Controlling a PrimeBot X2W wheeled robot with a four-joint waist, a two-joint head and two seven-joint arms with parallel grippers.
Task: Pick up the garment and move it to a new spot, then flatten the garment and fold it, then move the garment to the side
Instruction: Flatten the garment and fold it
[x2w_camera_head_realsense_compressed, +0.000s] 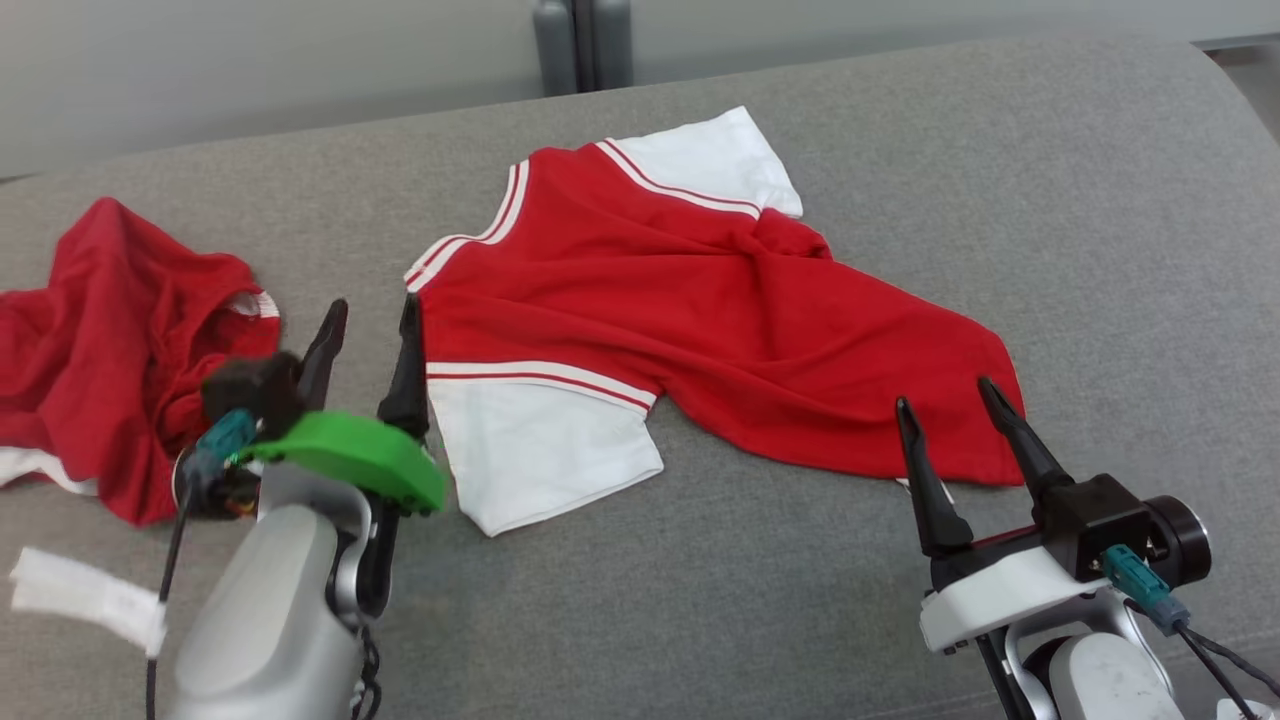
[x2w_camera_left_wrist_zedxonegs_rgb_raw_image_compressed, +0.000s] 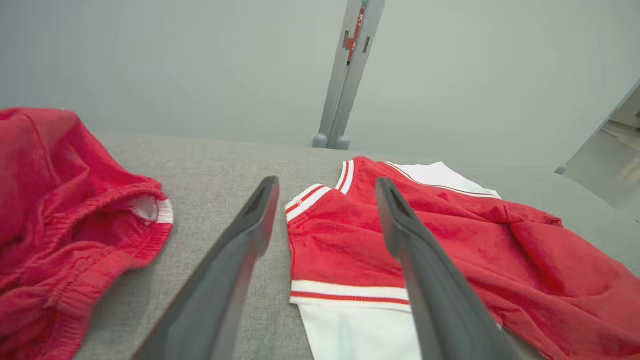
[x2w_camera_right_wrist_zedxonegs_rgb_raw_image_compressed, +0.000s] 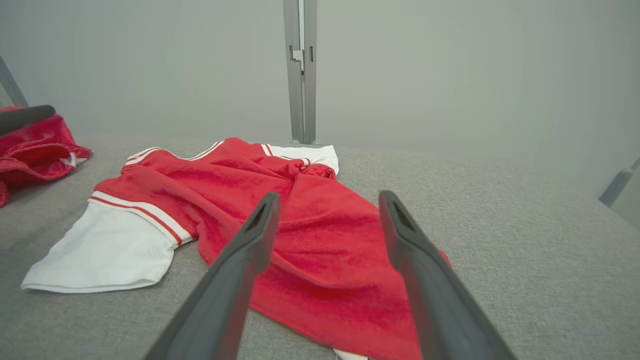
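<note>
Red shirt with white sleeves (x2w_camera_head_realsense_compressed: 700, 300) is lying spread on the grey fabric surface (x2w_camera_head_realsense_compressed: 1100, 250); left pincer (x2w_camera_head_realsense_compressed: 375, 305) at its 9 o'clock and right pincer (x2w_camera_head_realsense_compressed: 945, 390) at its 5 o'clock are standing wide, empty.

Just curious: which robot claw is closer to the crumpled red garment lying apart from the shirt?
Left. The left gripper is open right beside the crumpled red garment, between it and the shirt. The right gripper is far across, at the shirt's hem.
</note>
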